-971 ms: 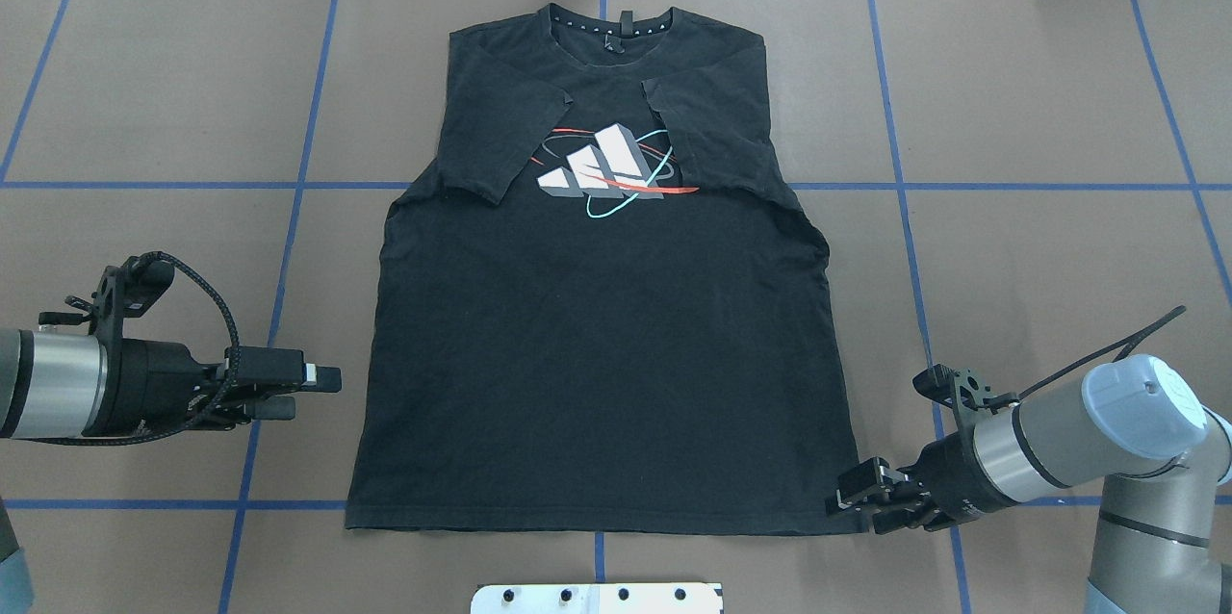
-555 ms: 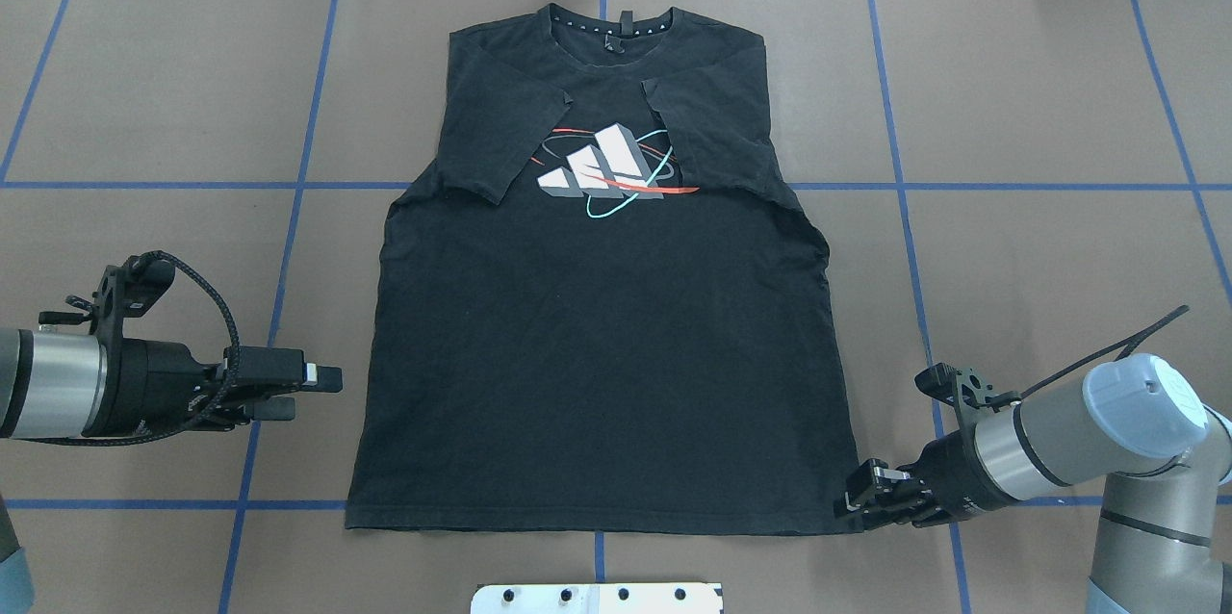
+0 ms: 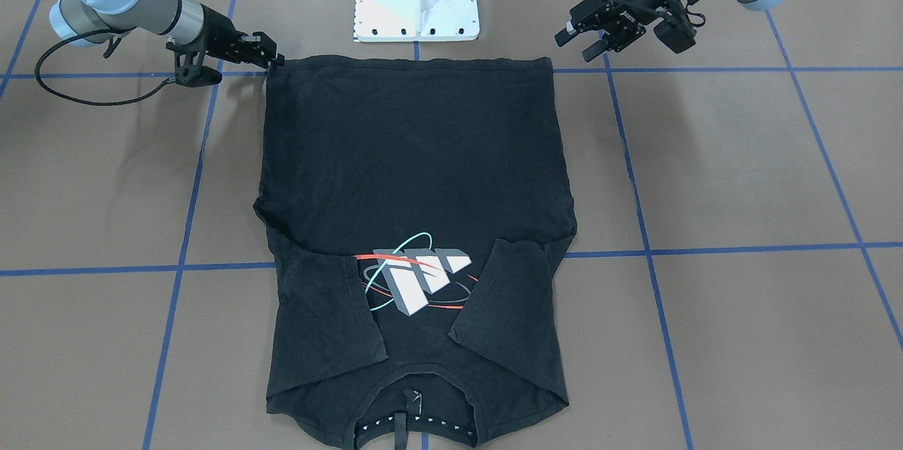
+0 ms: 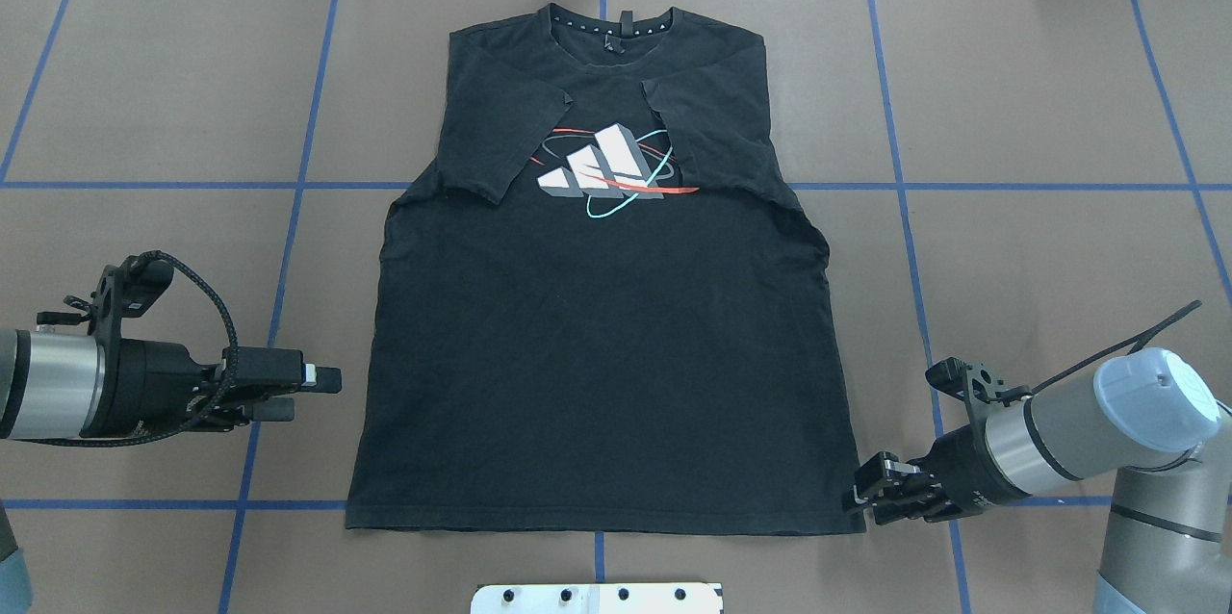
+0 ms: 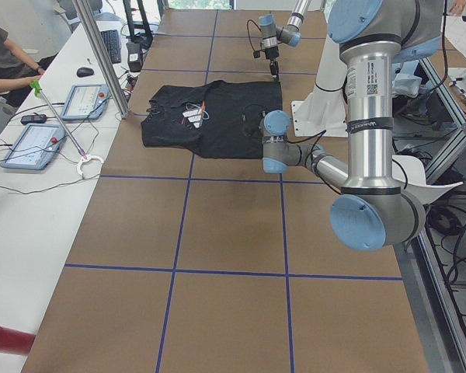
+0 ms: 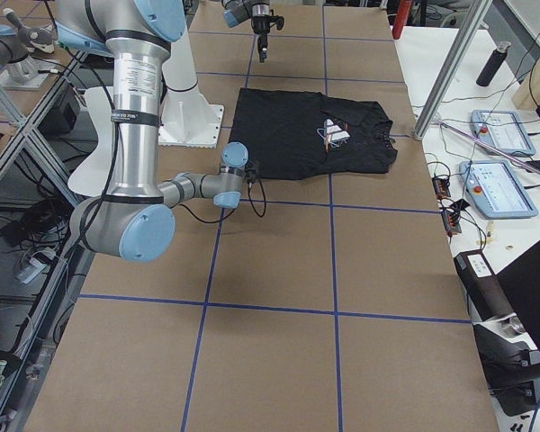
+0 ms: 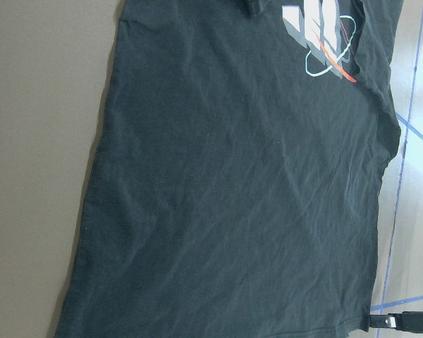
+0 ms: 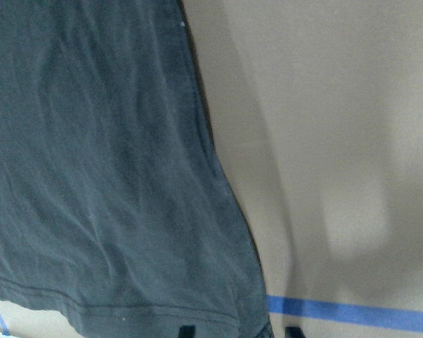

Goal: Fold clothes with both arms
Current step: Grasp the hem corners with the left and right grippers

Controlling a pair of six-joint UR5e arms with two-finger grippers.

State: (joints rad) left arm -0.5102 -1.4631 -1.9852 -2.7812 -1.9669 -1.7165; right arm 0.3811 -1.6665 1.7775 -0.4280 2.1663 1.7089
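- The left arm [image 4: 58, 383] reaches in high from the tabletop's [image 4: 1039, 94] left edge, its black cable [image 4: 214, 306] looping above the wrist
- The left end effector [image 4: 313, 394] points at the T-shirt's side, its fingers [image 3: 594, 49] apart with nothing between them; it is beside the cloth and not touching it
- The black T-shirt [image 4: 606, 354] lies flat in the middle of the brown tabletop, front up, collar [image 4: 611, 22] at the far edge and hem [image 4: 597, 525] nearest the robot
- Both sleeves [image 4: 500, 142] are folded inward over the chest, framing the grey-white logo [image 4: 602, 171] with its red and teal ellipses
- The right end effector [image 4: 859, 497] sits low at the hem's right corner; in the right wrist view its fingertips [image 8: 187, 330] are apart with that corner between them
- The right arm [image 4: 1059, 431] comes in from the lower right, over a blue tape line [image 4: 1059, 501]
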